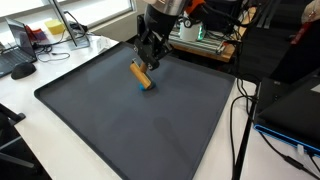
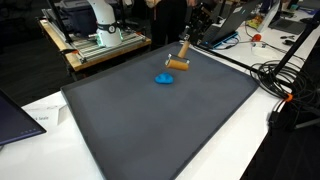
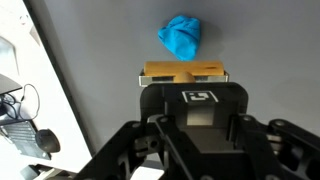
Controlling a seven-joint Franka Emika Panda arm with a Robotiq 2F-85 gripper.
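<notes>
The end effector [image 1: 145,62] is clenched on the wooden roller [image 1: 142,75], tilted just over the grey mat [image 1: 120,130], near the crumpled blue cloth [image 2: 166,78]. A firm squeeze and slow moves seem best.

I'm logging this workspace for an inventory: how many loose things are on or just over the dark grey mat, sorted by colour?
Tan wooden roller, clamped in the gripper: 1
Bright blue crumpled lump, lying just beyond the roller: 1
Total: 2
</notes>
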